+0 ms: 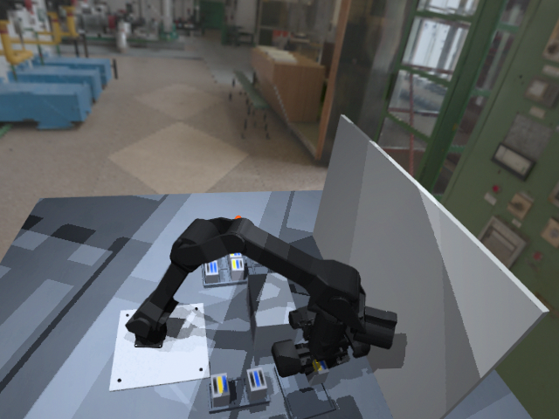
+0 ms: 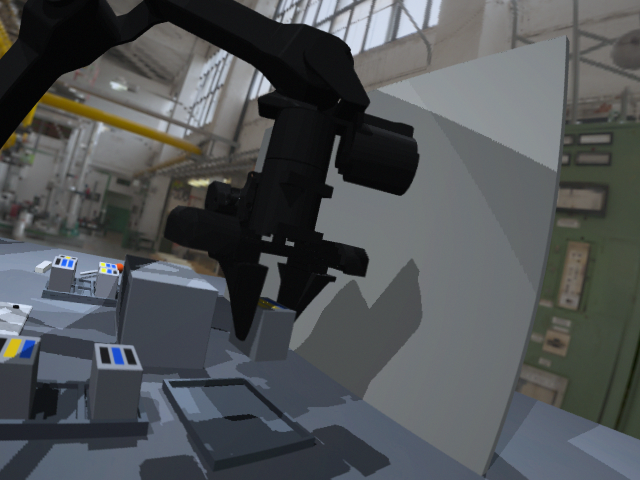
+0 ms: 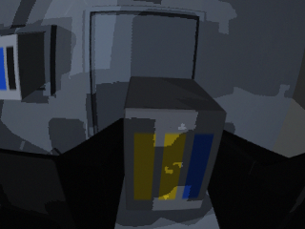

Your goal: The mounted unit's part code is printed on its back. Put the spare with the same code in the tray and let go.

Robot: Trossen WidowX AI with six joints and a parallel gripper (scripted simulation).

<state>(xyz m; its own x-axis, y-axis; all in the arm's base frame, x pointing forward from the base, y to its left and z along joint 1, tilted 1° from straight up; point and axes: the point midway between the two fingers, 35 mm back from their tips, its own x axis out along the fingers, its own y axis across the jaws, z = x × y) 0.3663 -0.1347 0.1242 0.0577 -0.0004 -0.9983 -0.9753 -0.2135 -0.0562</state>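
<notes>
My gripper (image 2: 268, 329) (image 3: 162, 128) is shut on a grey block (image 1: 317, 376) (image 2: 273, 335) (image 3: 164, 164) with two yellow stripes and one blue on top. The block is upright at the far end of the dark, shallow tray (image 1: 328, 396) (image 2: 263, 453) (image 3: 196, 48); I cannot tell whether it overlaps the rim or how high it is. A block (image 1: 220, 389) (image 2: 15, 382) with black, yellow and blue stripes and a block (image 1: 257, 383) (image 2: 116, 384) with black, blue and black stripes stand in the near rack (image 1: 238, 405) (image 2: 77, 429). No printed back code is readable.
A grey box (image 1: 272, 302) (image 2: 168, 320) stands left of the gripper. Several striped blocks stand in the far rack (image 1: 225, 284) (image 2: 77, 297). A tall panel (image 1: 383, 225) (image 2: 439, 232) rises close on the right. The arm's base stands on a white plate (image 1: 189, 352).
</notes>
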